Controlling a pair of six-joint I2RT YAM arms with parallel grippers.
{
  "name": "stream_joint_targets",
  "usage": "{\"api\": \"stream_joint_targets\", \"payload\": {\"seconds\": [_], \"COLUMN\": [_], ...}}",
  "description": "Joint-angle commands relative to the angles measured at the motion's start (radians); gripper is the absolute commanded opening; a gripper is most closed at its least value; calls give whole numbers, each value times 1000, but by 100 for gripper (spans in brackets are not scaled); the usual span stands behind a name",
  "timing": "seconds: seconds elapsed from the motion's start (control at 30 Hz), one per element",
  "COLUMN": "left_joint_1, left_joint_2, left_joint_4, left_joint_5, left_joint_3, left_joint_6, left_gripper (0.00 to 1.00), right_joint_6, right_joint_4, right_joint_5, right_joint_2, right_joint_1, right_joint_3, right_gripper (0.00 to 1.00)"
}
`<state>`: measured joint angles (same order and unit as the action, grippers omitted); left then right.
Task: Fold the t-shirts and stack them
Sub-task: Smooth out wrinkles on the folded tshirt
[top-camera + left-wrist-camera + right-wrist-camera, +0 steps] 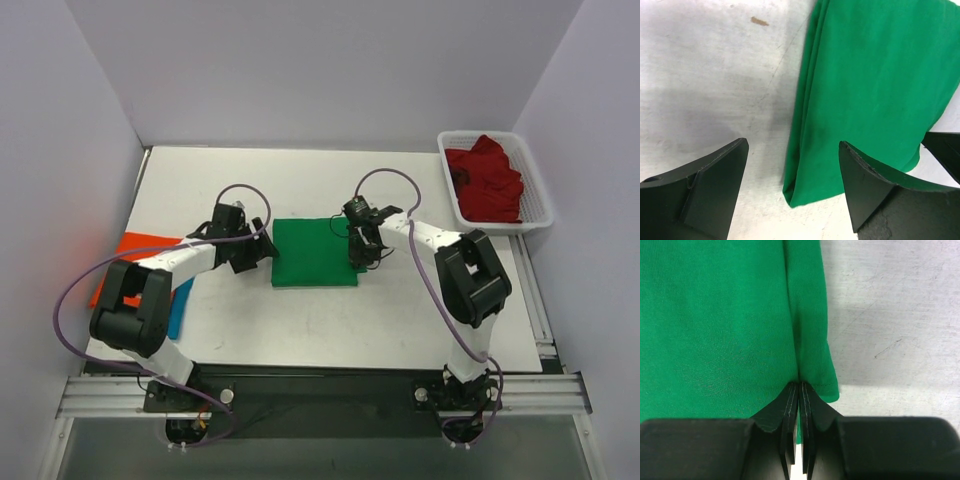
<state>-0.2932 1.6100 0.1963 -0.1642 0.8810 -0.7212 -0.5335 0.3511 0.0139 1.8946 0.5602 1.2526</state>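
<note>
The bright green t-shirt (314, 252) lies folded into a flat rectangle at the table's middle. My left gripper (263, 250) is open at its left edge; in the left wrist view the open gripper (792, 172) straddles the near left corner of the green shirt (875, 85), one finger over bare table, the other over cloth. My right gripper (362, 257) is at the shirt's right edge. In the right wrist view this gripper (799, 388) is shut, pinching the hem of the green shirt (720, 325). The orange t-shirt (135, 248) and blue t-shirt (181, 306) lie at far left, partly under my left arm.
A white mesh basket (546, 214) at the back right holds the crumpled dark red t-shirt (486, 181). White walls close in the table on three sides. A small brown mark (759, 21) is on the table left of the green shirt.
</note>
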Motion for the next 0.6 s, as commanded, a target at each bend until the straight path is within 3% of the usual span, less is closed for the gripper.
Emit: {"api": "stream_joint_targets", "payload": {"seconds": [0.0,0.17,0.4,0.57], "left_joint_1": [0,-1,-66,-130], "left_joint_2": [27,106,194,251], "left_joint_4": [-93,-110,-86,-57], "left_joint_5": [-67,-90,3,75], "left_joint_3": [-5,21,72,113], "left_joint_6": [20,17,-12,-70], "left_gripper": [84,84,82,74], "right_joint_6": [20,33,53,59], "right_joint_4": [46,40,25,25], "right_joint_5": [-40,7,76,126], "right_joint_2": [4,12,0,-32], "right_joint_1": [-22,-46,-98,-115], "right_joint_3": [-16,-13,-4,11], "right_gripper": [6,4,4,5]}}
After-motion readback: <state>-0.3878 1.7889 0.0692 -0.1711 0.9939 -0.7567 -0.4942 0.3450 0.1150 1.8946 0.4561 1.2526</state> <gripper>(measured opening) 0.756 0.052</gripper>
